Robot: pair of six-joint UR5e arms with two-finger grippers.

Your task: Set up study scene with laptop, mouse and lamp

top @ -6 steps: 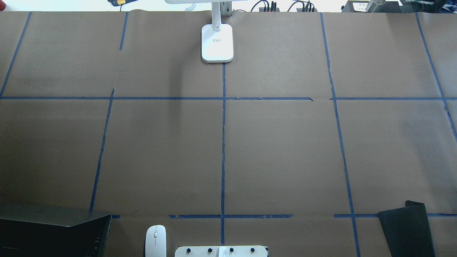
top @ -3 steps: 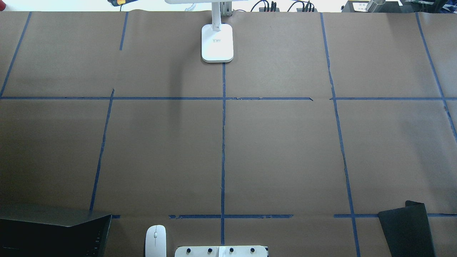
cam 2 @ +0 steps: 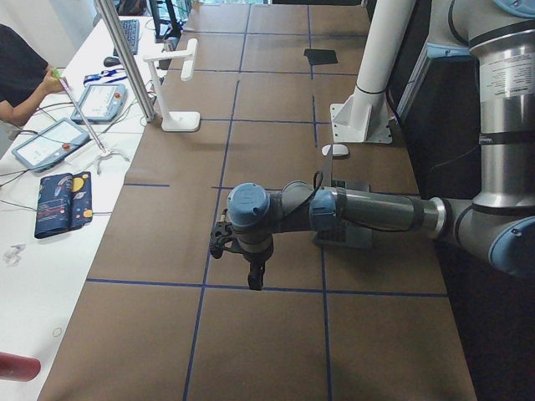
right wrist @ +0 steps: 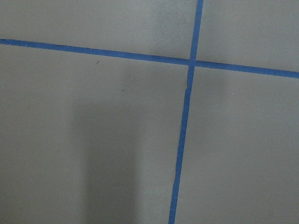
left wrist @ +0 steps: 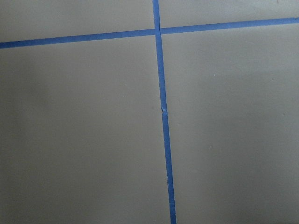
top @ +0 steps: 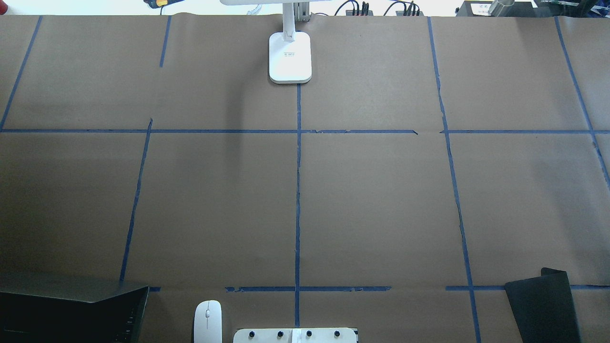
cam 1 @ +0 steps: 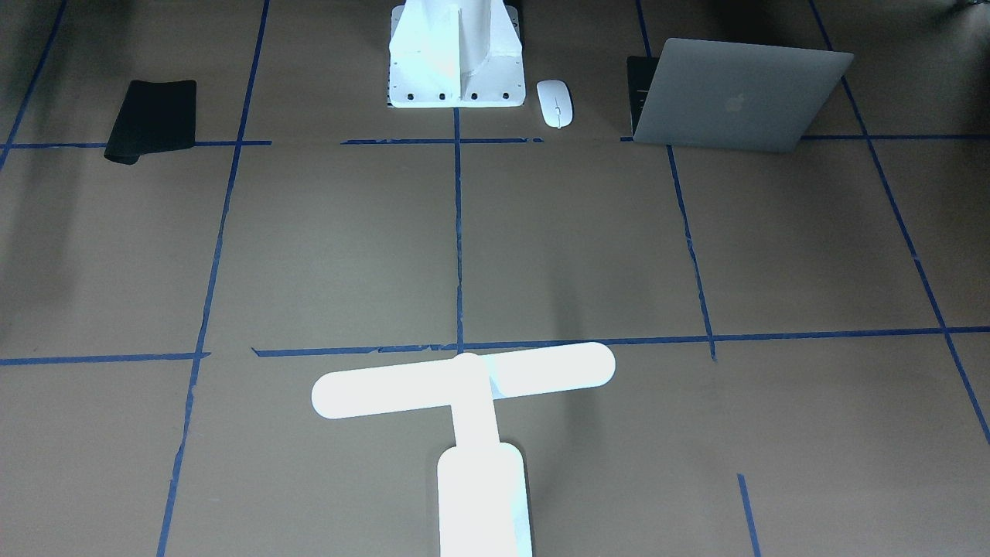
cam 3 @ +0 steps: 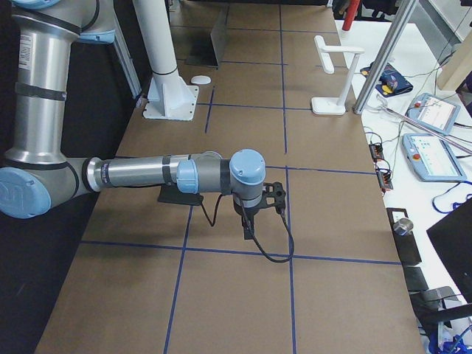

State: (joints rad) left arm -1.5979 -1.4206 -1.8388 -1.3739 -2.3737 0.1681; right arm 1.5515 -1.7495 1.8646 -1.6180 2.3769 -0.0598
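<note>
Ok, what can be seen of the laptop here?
The laptop is thin, silver-grey and metal-looking, with an apple logo on its lid. It stands open, the lid's back toward the front-facing camera, with the dark keyboard showing at one edge. It rests on the paper-covered table on the robot's left, apart from the mouse. Nothing else touches it.

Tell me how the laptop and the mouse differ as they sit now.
Size: the laptop is by far the larger; the mouse is small.
Colour: the laptop is silver-grey with a dark keyboard, the mouse white.
Pose: the laptop stands open with its lid raised, the mouse lies flat.
Shared: both rest on the table at its robot-side edge, on the robot's left of the pedestal, apart from each other.
</note>
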